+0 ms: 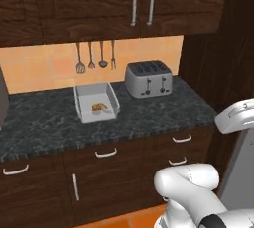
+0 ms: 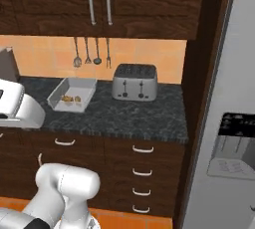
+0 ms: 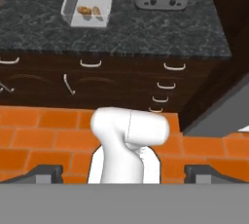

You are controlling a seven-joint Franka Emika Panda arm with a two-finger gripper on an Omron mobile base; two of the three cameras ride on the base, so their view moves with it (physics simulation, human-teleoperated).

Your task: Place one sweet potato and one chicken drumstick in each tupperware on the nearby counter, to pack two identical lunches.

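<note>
The tupperware (image 1: 97, 102) sits on the counter (image 1: 44, 118) with brown food inside, ready for more; the jaws are wide and hold nothing

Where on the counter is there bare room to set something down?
Bare stone on the counter left of the tupperware, and along the front edge below the toaster. The gap between tupperware and toaster is tighter.

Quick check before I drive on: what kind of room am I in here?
A home kitchen, rendered: a speckled stone counter over dark wooden drawers, a silver toaster against the orange tiled wall, utensils hanging above, and a fridge door with dispenser to the right.
</note>
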